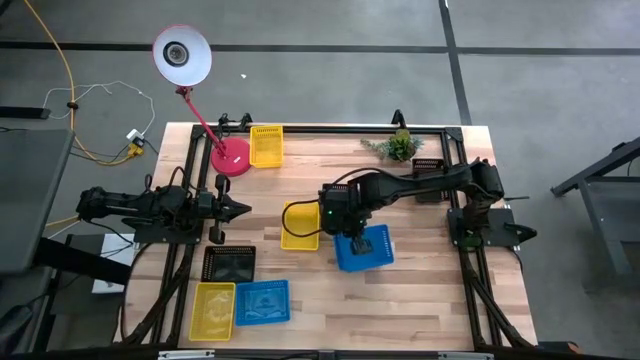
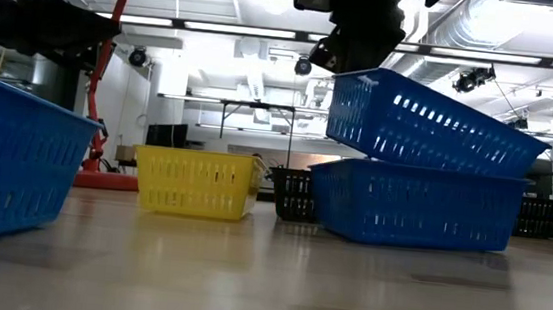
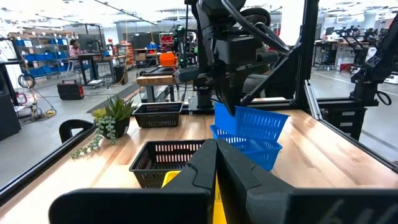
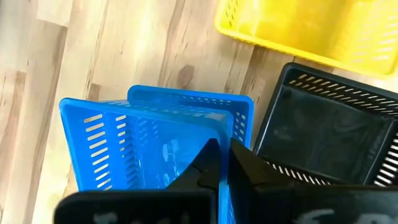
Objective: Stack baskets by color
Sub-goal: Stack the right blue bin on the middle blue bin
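Two blue baskets sit one on the other near the table's middle. The lower one (image 2: 418, 206) stands flat on the wood. The upper one (image 2: 430, 123) is tilted, its right end resting on the lower basket and its left end raised. My right gripper (image 1: 347, 232) is above that raised end, pointing steeply down and shut on it. Next to the blue pair are a black basket (image 4: 329, 130) and a yellow basket (image 1: 298, 225). My left gripper (image 1: 243, 208) waits shut at the table's left side, holding nothing. My right gripper pinches the upper blue basket's left end wall (image 4: 217, 127) at its rim, between the two fingers. The fingers come from above, slanting down. The basket hangs tilted from them, left end up, right end (image 2: 518, 151) on the lower blue basket.
A black (image 1: 228, 263), a yellow (image 1: 213, 310) and a blue basket (image 1: 263, 302) lie near the front left. At the far edge are another yellow basket (image 1: 266, 145), a red lamp (image 1: 228, 155), a small plant (image 1: 398, 146) and a black basket (image 1: 428, 166).
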Robot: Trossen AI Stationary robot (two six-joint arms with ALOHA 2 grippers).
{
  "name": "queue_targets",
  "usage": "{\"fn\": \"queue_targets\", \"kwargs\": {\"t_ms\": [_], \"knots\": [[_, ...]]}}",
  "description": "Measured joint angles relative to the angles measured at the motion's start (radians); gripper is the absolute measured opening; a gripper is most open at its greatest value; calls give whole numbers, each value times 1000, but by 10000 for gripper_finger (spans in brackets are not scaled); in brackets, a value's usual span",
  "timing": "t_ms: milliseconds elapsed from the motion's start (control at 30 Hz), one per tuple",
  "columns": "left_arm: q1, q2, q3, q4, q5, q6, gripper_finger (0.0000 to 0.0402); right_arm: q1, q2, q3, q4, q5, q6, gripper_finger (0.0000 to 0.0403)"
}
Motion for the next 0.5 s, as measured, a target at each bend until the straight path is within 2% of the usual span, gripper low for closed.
{"fn": "queue_targets", "kwargs": {"t_ms": [167,500], "knots": [[0,0,0,0,0,0,1,2,0,0,-1,-7,0,24],[0,0,0,0,0,0,1,20,0,27,-39,0,-34,148]]}}
